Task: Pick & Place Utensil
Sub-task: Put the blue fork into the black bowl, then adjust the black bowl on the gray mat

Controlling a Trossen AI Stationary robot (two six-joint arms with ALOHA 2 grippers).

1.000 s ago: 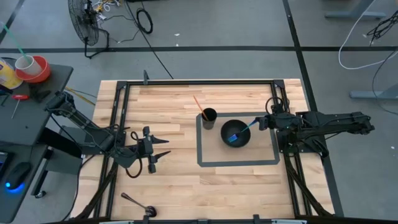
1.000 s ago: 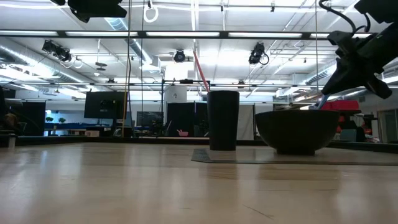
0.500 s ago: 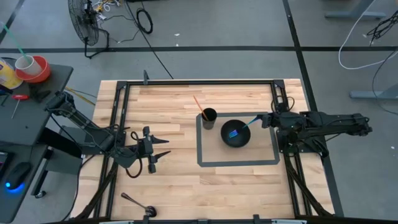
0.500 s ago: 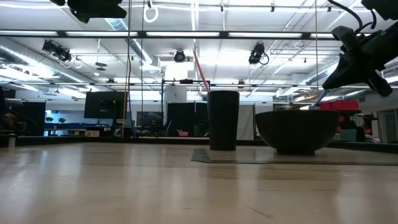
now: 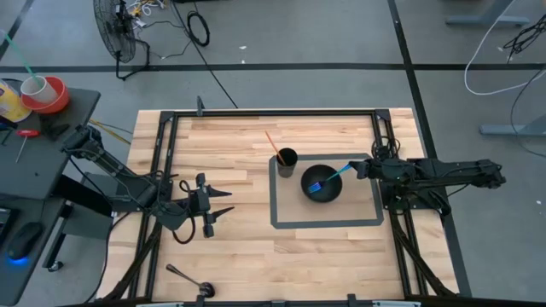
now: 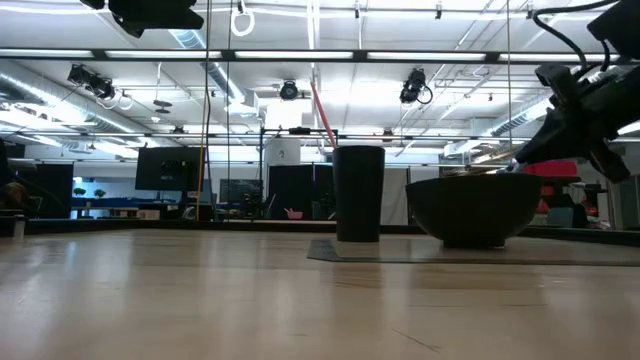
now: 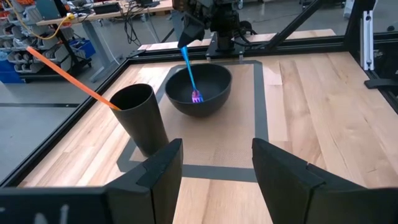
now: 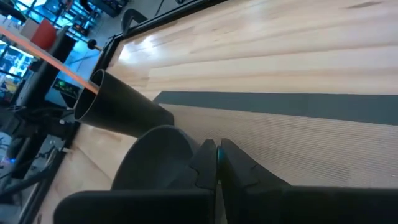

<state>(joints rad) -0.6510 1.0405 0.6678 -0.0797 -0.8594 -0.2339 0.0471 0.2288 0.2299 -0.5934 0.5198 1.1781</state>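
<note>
A blue fork [image 5: 328, 176] slants with its tines [image 7: 197, 96] inside a black bowl [image 5: 322, 193] that stands on the grey-taped rectangle. A black cup [image 5: 287, 160] holding an orange stick stands just left of the bowl. My right gripper [image 5: 357, 168] hovers at the bowl's right rim, shut on the fork. In the low view it [image 6: 560, 140] hangs above the bowl [image 6: 475, 210]. My left gripper [image 5: 226, 203] waits open, left of the rectangle, touching nothing; in its wrist view the fingers [image 7: 217, 168] stand wide apart. My right gripper pinches the upper end of the fork's blue handle [image 8: 217, 163] between its two fingers. It comes slanting down from the table's right side, with the fingers roughly along the handle. The fork tilts down to the left, its tines resting in the bowl's bottom.
A dark metal utensil [image 5: 183, 277] lies near the table's near edge, on the left. A black frame [image 5: 256, 112] runs around the wooden table top. Bare wood lies between the left gripper and the rectangle.
My right gripper has sunk a little lower beside the bowl, still shut on the fork. The fork's tines have shifted slightly inside the bowl.
</note>
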